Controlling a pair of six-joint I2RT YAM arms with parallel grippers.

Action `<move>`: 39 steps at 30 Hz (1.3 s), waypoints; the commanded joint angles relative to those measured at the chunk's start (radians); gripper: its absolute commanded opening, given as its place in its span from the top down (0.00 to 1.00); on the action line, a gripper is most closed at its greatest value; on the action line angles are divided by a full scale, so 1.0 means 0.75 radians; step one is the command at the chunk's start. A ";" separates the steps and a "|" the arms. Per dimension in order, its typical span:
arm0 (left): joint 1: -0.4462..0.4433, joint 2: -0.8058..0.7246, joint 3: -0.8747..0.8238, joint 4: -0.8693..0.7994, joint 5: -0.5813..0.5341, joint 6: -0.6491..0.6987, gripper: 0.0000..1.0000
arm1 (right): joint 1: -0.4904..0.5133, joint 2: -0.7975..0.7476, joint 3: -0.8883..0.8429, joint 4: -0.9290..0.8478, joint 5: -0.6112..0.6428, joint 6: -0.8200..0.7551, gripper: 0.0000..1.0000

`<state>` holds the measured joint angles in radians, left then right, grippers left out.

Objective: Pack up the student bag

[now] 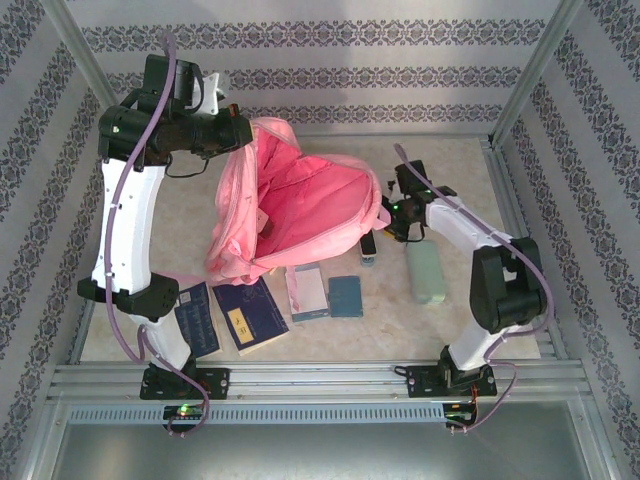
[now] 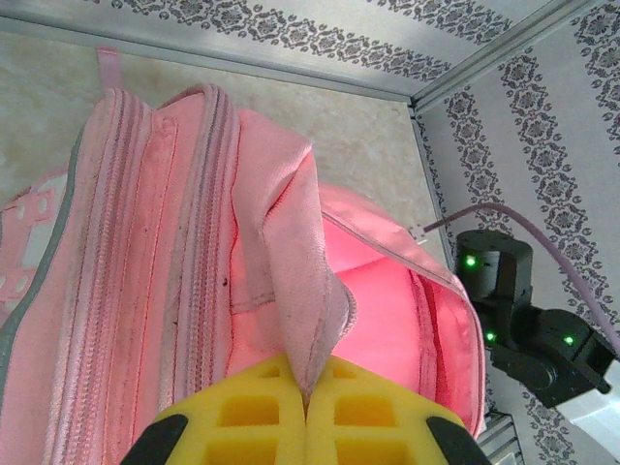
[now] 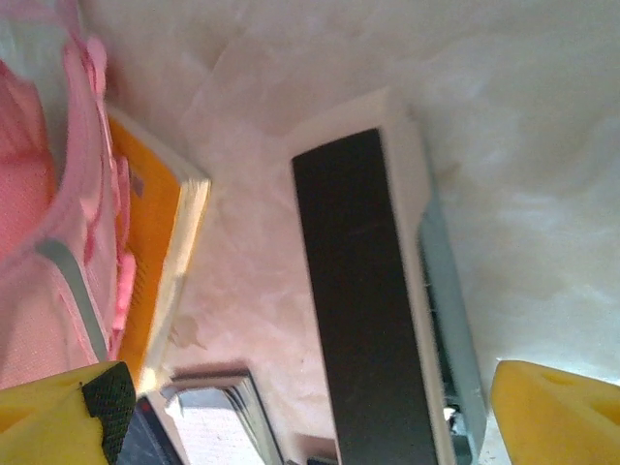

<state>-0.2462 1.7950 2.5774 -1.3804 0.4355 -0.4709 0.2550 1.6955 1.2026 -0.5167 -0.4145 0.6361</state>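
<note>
Right now the student bag (image 1: 290, 200) lies open in the middle of the table (image 1: 390, 335), with its bright pink lining facing up and its mouth lifted at the far-left side. The left tool (image 2: 306, 399) is closed on a fold of the bag's pink rim, pinching the fabric between its yellow fingers (image 2: 242, 417). The right tool (image 3: 302, 426) hangs just beside the bag's right edge, fingers spread wide and gripping nothing. A dark slab with a pale edge (image 3: 363, 310) lies on the table beneath the gap. An orange-covered book (image 3: 160, 252) rests against the bag's side. Nearer the arm bases sit a dark blue booklet (image 1: 197, 318), a larger dark blue book (image 1: 250, 312), a teal book (image 1: 346, 296) and a pale green case (image 1: 427, 272)
</note>
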 commanded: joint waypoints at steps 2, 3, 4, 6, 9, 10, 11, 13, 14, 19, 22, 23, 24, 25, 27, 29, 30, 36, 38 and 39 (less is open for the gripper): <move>0.025 -0.021 0.083 0.119 0.033 0.010 1.00 | 0.064 0.093 0.092 -0.199 0.098 -0.154 0.06; 0.026 -0.020 0.083 0.119 0.038 0.008 1.00 | 0.077 0.108 0.102 -0.210 0.118 -0.160 0.07; 0.026 -0.020 0.083 0.120 0.043 0.008 1.00 | 0.083 0.123 0.111 -0.225 0.146 -0.167 0.07; 0.026 -0.017 0.081 0.121 0.051 0.004 1.00 | 0.098 0.146 0.131 -0.264 0.216 -0.186 0.08; 0.026 -0.015 0.082 0.126 0.057 0.004 1.00 | 0.130 0.188 0.171 -0.330 0.325 -0.232 0.09; 0.027 -0.013 0.080 0.126 0.063 0.001 1.00 | 0.143 0.204 0.191 -0.353 0.357 -0.252 0.10; 0.026 -0.011 0.079 0.127 0.064 0.002 1.00 | 0.157 0.226 0.209 -0.375 0.385 -0.264 0.10; 0.027 -0.008 0.079 0.127 0.069 0.000 1.00 | 0.195 0.289 0.264 -0.434 0.439 -0.298 0.14; 0.026 -0.007 0.080 0.129 0.071 -0.003 1.00 | 0.213 0.321 0.297 -0.470 0.470 -0.311 0.16; 0.026 -0.003 0.079 0.138 0.081 -0.008 1.00 | 0.262 0.397 0.402 -0.568 0.603 -0.323 0.30; 0.026 -0.002 0.077 0.140 0.087 -0.012 1.00 | 0.262 0.379 0.406 -0.570 0.654 -0.310 0.41; 0.026 -0.003 0.075 0.140 0.091 -0.012 1.00 | 0.263 0.374 0.406 -0.574 0.668 -0.310 0.45; 0.026 -0.002 0.073 0.140 0.094 -0.012 1.00 | 0.263 0.365 0.404 -0.573 0.679 -0.313 0.50; 0.026 -0.001 0.070 0.143 0.094 -0.012 1.00 | 0.262 0.354 0.400 -0.575 0.687 -0.314 0.55; 0.026 0.002 0.067 0.145 0.104 -0.012 1.00 | 0.258 0.323 0.386 -0.562 0.687 -0.310 0.62; 0.025 0.004 0.066 0.143 0.106 -0.011 1.00 | 0.248 0.280 0.367 -0.545 0.674 -0.291 0.67; 0.026 0.005 0.063 0.143 0.105 -0.010 1.00 | 0.239 0.257 0.356 -0.539 0.666 -0.278 0.67; 0.017 0.009 0.049 0.150 0.124 -0.009 1.00 | 0.115 0.040 0.248 -0.505 0.637 -0.160 0.68; 0.004 0.012 0.049 0.154 0.124 -0.004 1.00 | 0.058 -0.052 0.222 -0.516 0.683 -0.120 0.67; -0.002 0.016 0.049 0.156 0.125 -0.003 1.00 | 0.039 -0.090 0.219 -0.527 0.717 -0.106 0.67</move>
<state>-0.2363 1.8229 2.5778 -1.3811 0.4751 -0.4717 0.3252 1.7275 1.3785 -0.9031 0.0559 0.4931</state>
